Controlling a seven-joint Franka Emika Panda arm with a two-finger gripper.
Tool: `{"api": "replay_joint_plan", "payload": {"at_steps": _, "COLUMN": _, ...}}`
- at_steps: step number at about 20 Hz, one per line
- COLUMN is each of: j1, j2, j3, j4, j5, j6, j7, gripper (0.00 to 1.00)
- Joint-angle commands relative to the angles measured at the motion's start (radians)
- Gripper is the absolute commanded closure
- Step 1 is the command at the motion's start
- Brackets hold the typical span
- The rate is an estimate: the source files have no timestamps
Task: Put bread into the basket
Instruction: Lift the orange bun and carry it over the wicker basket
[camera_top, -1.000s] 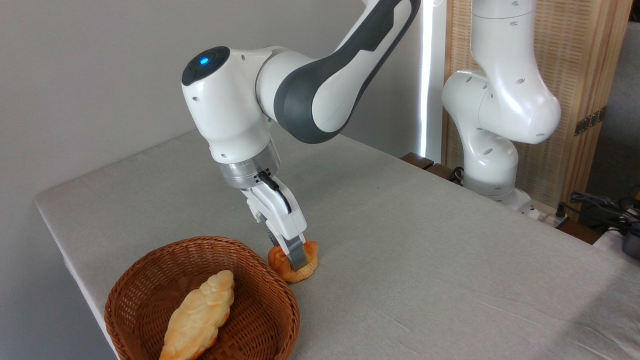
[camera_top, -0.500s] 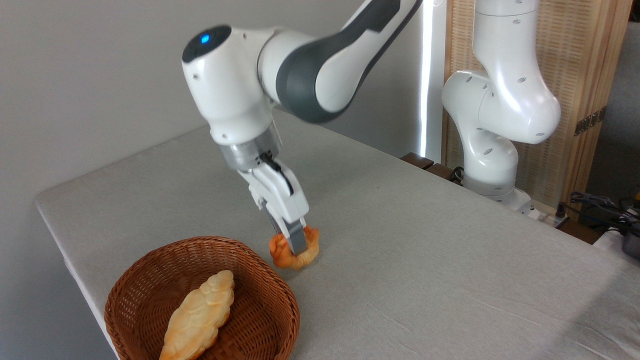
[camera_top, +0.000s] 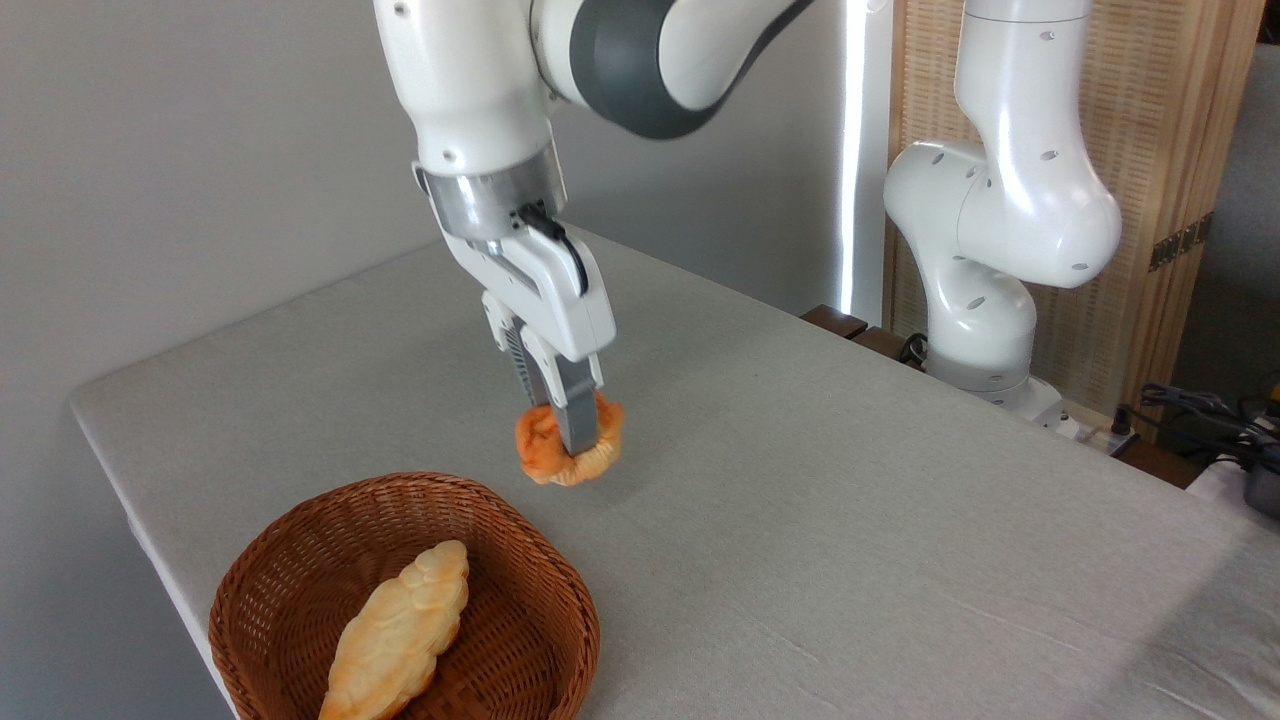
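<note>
Jaws: gripper (camera_top: 570, 450) clenched on the bread (camera_top: 567, 450).
Bread: held clear of the worktop (camera_top: 850, 500), right of and beyond the basket (camera_top: 545, 575).
Risk: lumpy bun may slip; loaf (camera_top: 395, 635) crowds the landing spot.

We have one fixed view, set above and in front of the table (camera_top: 850, 520), looking down obliquely across its surface toward the wall. It stands close: the basket (camera_top: 300, 600) is cropped at the bottom edge, the arm at the top.

Orange-brown bread (camera_top: 543, 452), brown woven basket (camera_top: 520, 560), pale golden braided loaf (camera_top: 398, 632), grey tablecloth (camera_top: 850, 480)
</note>
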Motion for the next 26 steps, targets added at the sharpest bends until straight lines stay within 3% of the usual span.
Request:
{"api": "replay_joint_plan", "payload": {"at_steps": 1, "j1": 0.002, "j2": 0.014, "j3": 0.007, "j4": 0.037, "j5": -0.042, "j6": 0.060, "j7": 0.022, "gripper": 0.59}}
{"api": "replay_joint_plan", "payload": {"at_steps": 5, "j1": 0.003, "j2": 0.051, "j3": 0.007, "j4": 0.037, "j5": -0.056, "j6": 0.209, "j7": 0.022, "gripper": 0.58}}
{"api": "replay_joint_plan", "payload": {"at_steps": 6, "j1": 0.004, "j2": 0.063, "j3": 0.007, "j4": 0.037, "j5": -0.056, "j6": 0.253, "j7": 0.021, "gripper": 0.52}}
{"api": "replay_joint_plan", "payload": {"at_steps": 10, "j1": 0.005, "j2": 0.094, "j3": 0.007, "j4": 0.036, "j5": -0.054, "j6": 0.350, "j7": 0.025, "gripper": 0.48}}
{"api": "replay_joint_plan", "payload": {"at_steps": 11, "j1": 0.005, "j2": 0.112, "j3": 0.007, "j4": 0.036, "j5": -0.054, "j6": 0.387, "j7": 0.027, "gripper": 0.38}}
{"api": "replay_joint_plan", "payload": {"at_steps": 14, "j1": 0.004, "j2": 0.151, "j3": 0.007, "j4": 0.034, "j5": -0.051, "j6": 0.459, "j7": 0.027, "gripper": 0.28}}
{"api": "replay_joint_plan", "payload": {"at_steps": 15, "j1": 0.004, "j2": 0.169, "j3": 0.007, "j4": 0.034, "j5": -0.051, "j6": 0.493, "j7": 0.021, "gripper": 0.16}}
{"api": "replay_joint_plan", "payload": {"at_steps": 18, "j1": 0.004, "j2": 0.192, "j3": 0.007, "j4": 0.036, "j5": -0.051, "j6": 0.539, "j7": 0.018, "gripper": 0.00}}
{"api": "replay_joint_plan", "payload": {"at_steps": 26, "j1": 0.004, "j2": 0.214, "j3": 0.004, "j4": 0.036, "j5": -0.040, "j6": 0.575, "j7": 0.028, "gripper": 0.00}}
